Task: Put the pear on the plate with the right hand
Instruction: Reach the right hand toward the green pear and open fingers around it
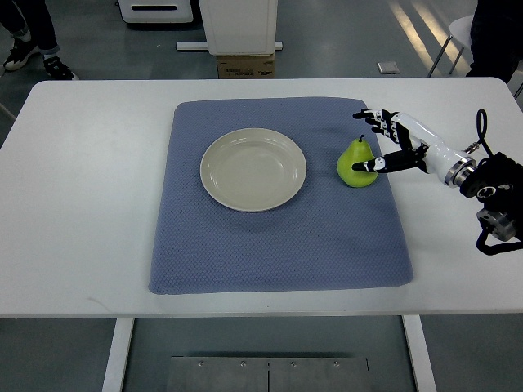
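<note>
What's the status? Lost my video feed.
Right robot hand open around pear, thumb touching, not lifted. Left out of view. Plate empty, path clear across mat.

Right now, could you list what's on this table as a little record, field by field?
fruit: green pear, standing on the mat, right of the plate
dish: round cream plate, nothing on it
mat: blue-grey cloth mat on the white table
right hand: fingers spread around the pear, thumb on its front; grasp not closed
left hand: not in view
</note>
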Available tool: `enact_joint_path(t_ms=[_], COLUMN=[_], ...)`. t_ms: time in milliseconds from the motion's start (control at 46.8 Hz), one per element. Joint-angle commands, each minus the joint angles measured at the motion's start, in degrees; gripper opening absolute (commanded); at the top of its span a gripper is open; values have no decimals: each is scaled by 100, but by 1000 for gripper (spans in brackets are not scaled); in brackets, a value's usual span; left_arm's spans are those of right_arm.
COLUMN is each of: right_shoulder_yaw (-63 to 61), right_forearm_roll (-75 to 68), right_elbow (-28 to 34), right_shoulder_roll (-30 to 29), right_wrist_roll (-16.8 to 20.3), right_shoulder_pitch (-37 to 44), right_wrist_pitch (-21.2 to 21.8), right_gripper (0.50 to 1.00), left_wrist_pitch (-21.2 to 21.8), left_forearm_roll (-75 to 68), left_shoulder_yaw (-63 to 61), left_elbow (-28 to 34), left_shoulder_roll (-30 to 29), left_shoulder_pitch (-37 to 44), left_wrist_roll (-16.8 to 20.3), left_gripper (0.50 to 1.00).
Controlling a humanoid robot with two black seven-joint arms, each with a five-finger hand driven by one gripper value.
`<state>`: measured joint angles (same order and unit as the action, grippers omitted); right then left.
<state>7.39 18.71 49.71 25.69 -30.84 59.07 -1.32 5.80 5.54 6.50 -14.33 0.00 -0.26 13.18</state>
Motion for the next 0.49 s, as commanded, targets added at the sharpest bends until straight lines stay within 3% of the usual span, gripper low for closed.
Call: enact_joint_path(t_ms=[0,470], right_shoulder_yaw=[130,315], right_forearm_roll=[1,1], right_elbow=[-22,-189], right_shoulder_roll=[-37,-389], right_wrist_roll=[-1,8], right_shoulder_pitch=[-1,-9], right_wrist_pitch=[-122,-518], right_gripper=[1000,981], left_wrist_pitch=[0,0], left_forearm_roll=[0,8], left_shoulder_yaw=[0,0], left_elbow=[0,0], left_shoulder_roll=[0,0], left_shoulder_pitch=[-1,-1], left_wrist_roll=[0,0], left_gripper=[1000,1000])
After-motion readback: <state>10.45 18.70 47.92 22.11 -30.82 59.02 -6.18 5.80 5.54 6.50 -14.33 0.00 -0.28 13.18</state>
